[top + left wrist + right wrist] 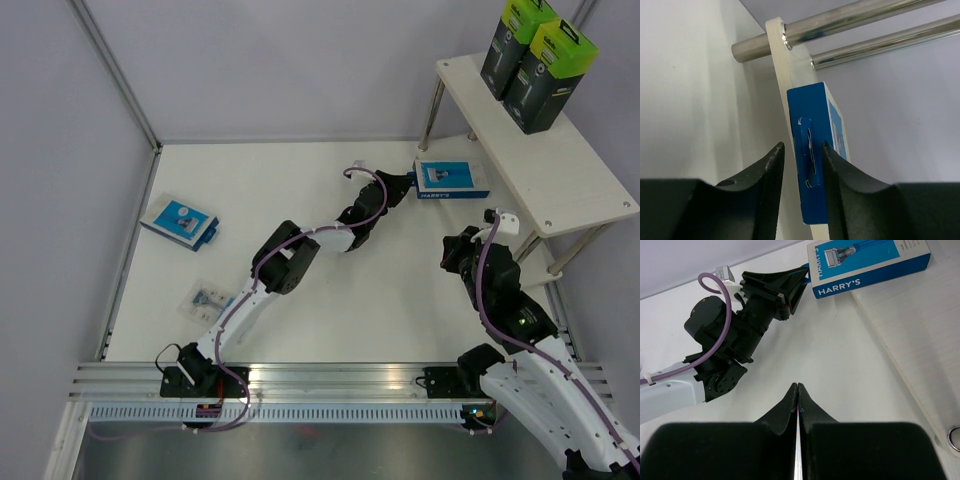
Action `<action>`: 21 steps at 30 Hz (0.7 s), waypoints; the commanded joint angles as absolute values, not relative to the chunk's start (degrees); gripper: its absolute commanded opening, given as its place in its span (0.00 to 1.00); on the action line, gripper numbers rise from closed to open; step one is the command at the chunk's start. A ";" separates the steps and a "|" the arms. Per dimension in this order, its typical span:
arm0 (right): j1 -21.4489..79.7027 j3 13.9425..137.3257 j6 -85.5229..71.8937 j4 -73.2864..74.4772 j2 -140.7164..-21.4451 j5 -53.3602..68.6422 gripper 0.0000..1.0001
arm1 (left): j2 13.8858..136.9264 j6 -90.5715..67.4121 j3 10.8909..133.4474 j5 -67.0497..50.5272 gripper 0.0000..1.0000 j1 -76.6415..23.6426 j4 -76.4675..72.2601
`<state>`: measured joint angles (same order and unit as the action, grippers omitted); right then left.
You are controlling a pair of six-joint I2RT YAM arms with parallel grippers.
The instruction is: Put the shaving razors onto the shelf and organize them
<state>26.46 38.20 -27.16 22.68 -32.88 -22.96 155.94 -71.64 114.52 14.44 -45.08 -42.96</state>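
We begin at the left gripper (pixel 803 147), whose two matt black fingers (pixel 769 190) stand parted astride the short end of a flat blue-and-white box (pixel 816 107). In the wrist view the right-hand finger lies against the box's glossy blue end flap with its slotted hang tab, while a sliver of pale wood shows between the other finger and the card, so we read the jaws as apart and not pinched on the box. The box lies flat on the lower board of the shelf (pixel 560 170), with HARRY'S in white on its blue side, a razor pictured on its top, and its gripper-side end jutting past the board's edge. The shelf is made of smooth beige boards with faint grain and rounded corners, carried on round polished metal legs (pixel 855 17). On its upper board two tall black boxes (pixel 520 50) with lime-green tops stand upright, touching side by side at the far end. A purple cable (pixel 715 295) loops over the left arm's black wrist. The right gripper (pixel 798 387) has its wedge-shaped black fingers pressed into one thin seam with nothing between them, and it hangs above the white table (pixel 280 170) near the shelf's front legs. Well apart from the shelf, on the left of the table, a second blue-and-white box (pixel 180 222) lies flat and askew, with a small clear blister pack (pixel 207 298) near it on the side towards the arm bases
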 commanded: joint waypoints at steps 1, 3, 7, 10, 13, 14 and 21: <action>26.54 39.81 -26.28 20.65 -33.22 -23.47 0.04 | 157.32 -74.09 118.03 13.19 0.40 -45.09 -42.98; 26.46 39.81 -26.28 20.74 -33.14 -23.64 0.04 | 157.94 -74.09 118.82 12.83 0.37 -45.26 -42.63; 26.54 39.81 -26.19 21.00 -32.87 -23.99 0.04 | 158.03 -74.18 119.53 12.92 0.15 -45.70 -42.71; 26.54 39.73 -26.19 21.18 -32.35 -24.34 0.04 | 157.68 -74.18 119.36 13.88 0.02 -46.14 -42.45; 26.46 39.64 -26.37 21.53 -31.91 -24.52 0.04 | 157.15 -73.57 119.36 15.81 0.02 -46.76 -42.45; 26.46 39.64 -26.37 21.62 -31.73 -24.52 0.04 | 156.89 -73.48 119.18 17.47 0.02 -47.19 -41.84; 26.54 39.46 -26.46 22.23 -30.50 -25.22 0.04 | 156.62 -75.50 120.14 30.23 0.02 -49.31 -39.64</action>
<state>26.46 38.20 -26.92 22.70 -31.14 -24.08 157.14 -73.10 117.51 22.26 -48.10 -42.06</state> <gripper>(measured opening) 0.040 0.033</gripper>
